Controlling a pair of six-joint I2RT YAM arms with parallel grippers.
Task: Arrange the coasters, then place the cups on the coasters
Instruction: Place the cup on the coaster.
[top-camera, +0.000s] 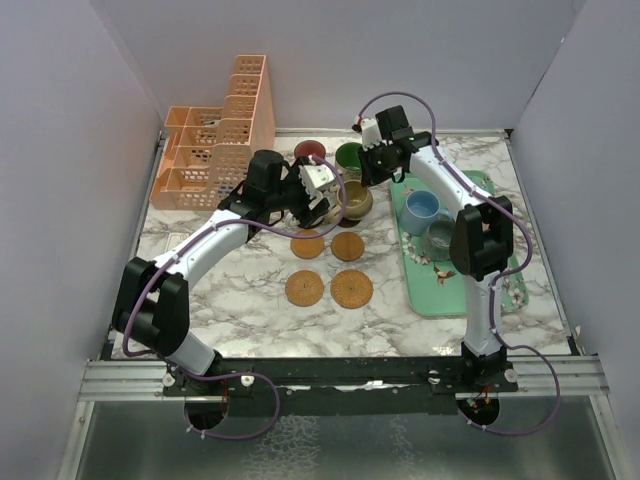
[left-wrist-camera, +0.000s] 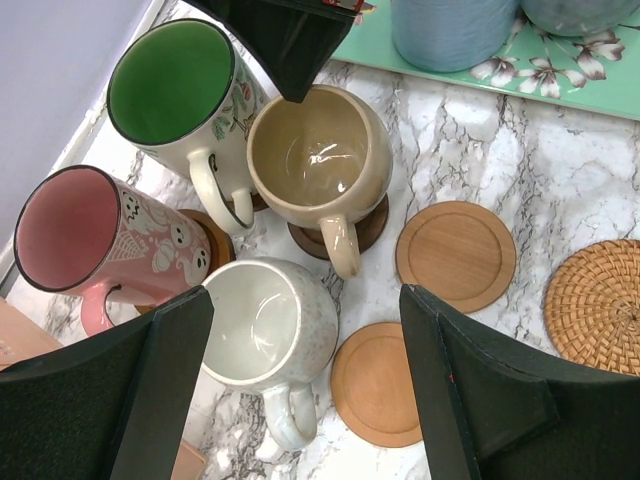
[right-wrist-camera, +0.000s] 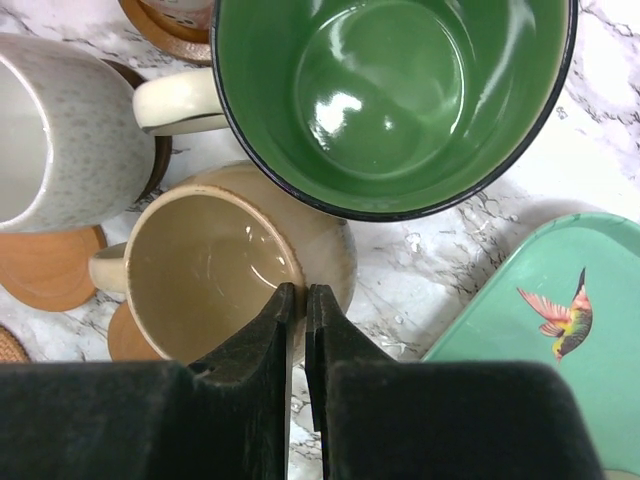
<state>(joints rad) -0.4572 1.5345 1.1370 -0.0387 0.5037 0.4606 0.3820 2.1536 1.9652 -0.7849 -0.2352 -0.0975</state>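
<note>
Left of the mint-green floral tray (right-wrist-camera: 590, 420), the left gripper (left-wrist-camera: 305, 300) stood wide open astride the white speckled ceramic mug (left-wrist-camera: 262, 335) on its dark brown round coaster (right-wrist-camera: 45, 270), gripping nothing; a crooked retreat risked toppling it. The right gripper (right-wrist-camera: 298, 300) was closed on the rim of the tan glazed mug (right-wrist-camera: 210, 270).

cups (left-wrist-camera: 320, 165) seemingly on coasters (left-wrist-camera: 372, 228), tray (top-camera: 430, 295) right

The top external camera looks down from above and behind the arms (top-camera: 215, 245), taking in the whole bench (top-camera: 250, 300). Each wrist camera points steeply down from close above; both show the green cup (right-wrist-camera: 390, 90) and tan cup (right-wrist-camera: 210, 270).
</note>
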